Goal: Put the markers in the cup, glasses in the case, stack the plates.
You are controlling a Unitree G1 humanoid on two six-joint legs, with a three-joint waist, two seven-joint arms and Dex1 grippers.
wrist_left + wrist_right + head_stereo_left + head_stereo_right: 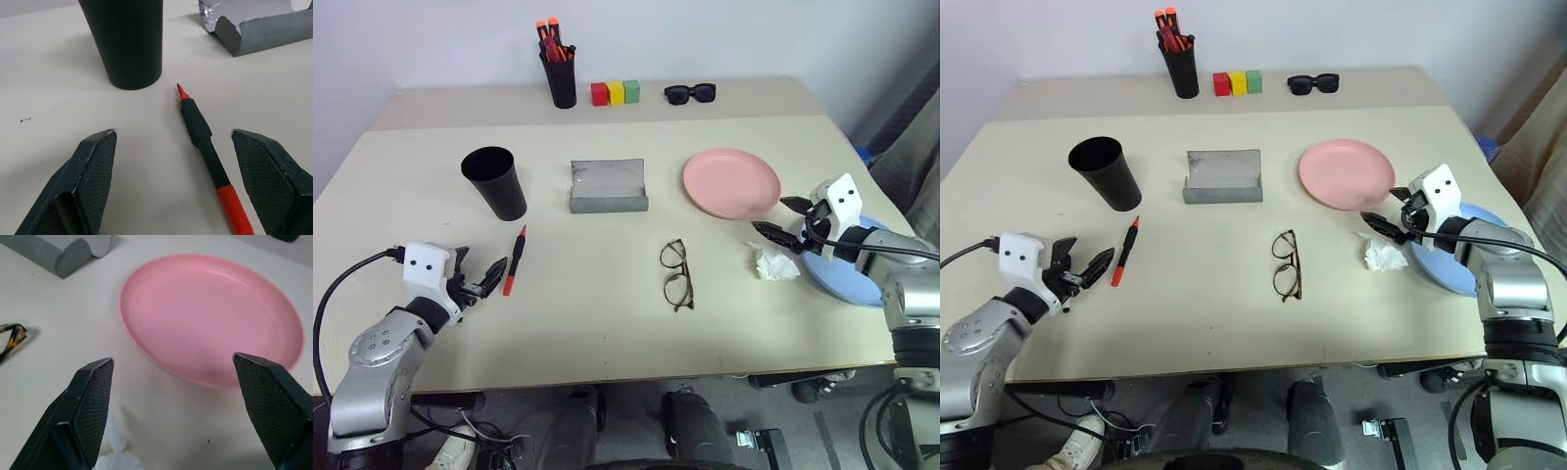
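Observation:
A slim red and black marker (pixel 515 260) lies on the table just in front of the wide black cup (pixel 494 182). My left gripper (pixel 481 274) hovers open just left of the marker, which lies between its fingers (pixel 98 166) toward the right one. The thin-rimmed glasses (pixel 676 275) lie folded open at mid-table. Behind them the grey case (pixel 608 186) stands with its lid up. My right gripper (pixel 771 215) is open and empty, aimed at the pink plate (pixel 210 318). The light blue plate (pixel 847 269) lies partly under my right arm.
A crumpled white tissue (pixel 773 262) sits between the glasses and the blue plate. At the back stand a black pen holder (pixel 560 78) with orange-tipped markers, three coloured blocks (pixel 615 93) and black sunglasses (pixel 690 93). The blue plate lies at the table's right edge.

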